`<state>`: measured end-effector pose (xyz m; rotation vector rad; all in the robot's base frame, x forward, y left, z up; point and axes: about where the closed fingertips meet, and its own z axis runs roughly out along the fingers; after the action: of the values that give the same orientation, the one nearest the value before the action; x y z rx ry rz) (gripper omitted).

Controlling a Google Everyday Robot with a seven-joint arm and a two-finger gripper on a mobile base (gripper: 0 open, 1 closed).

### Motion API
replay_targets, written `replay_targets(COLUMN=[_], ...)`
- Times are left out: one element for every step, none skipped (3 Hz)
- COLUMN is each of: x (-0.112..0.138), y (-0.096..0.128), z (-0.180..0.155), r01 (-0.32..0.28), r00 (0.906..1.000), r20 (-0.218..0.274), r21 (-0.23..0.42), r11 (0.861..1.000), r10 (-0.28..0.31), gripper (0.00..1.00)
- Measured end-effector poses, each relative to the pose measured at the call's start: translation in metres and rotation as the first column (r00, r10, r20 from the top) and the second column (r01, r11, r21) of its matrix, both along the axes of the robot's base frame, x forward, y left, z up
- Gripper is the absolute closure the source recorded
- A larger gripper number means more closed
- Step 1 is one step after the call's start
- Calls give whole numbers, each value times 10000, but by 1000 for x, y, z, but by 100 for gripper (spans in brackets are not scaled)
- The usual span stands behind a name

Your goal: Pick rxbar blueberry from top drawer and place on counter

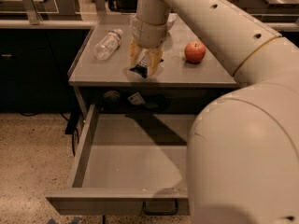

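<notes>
My gripper point(145, 65) hangs fingers-down over the front middle of the grey counter point(93, 73). It is shut on the rxbar blueberry point(141, 67), a dark navy bar with white print, held roughly level between the yellowish fingers point(134, 55), its underside just above or touching the counter top. The top drawer point(84, 143) stands pulled out below the counter, its tray bare but for a few things at the shaded back, with the loop handle point(160, 209) on the front panel.
A clear plastic bottle point(108, 44) lies on the counter's left. A red apple point(195, 52) sits on its right. My arm's large white link point(243, 157) fills the lower right and hides the drawer's right side. Speckled floor lies to the left.
</notes>
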<state>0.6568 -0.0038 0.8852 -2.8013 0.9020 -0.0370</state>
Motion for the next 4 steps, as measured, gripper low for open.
replay_targets(x=[61,94,94,94], y=[-9,-17,-17,-17], z=[-28,-61,-58,-58], r01=[259,686,686,700], r00=[9992,9976,9976,9975], r20=[325,36,36,41], r21=[-446,-263,-263,-259], r11=[9987,9973,9973,9972], r10=[-245,-686,-686,-699], gripper=[100,100,100,84])
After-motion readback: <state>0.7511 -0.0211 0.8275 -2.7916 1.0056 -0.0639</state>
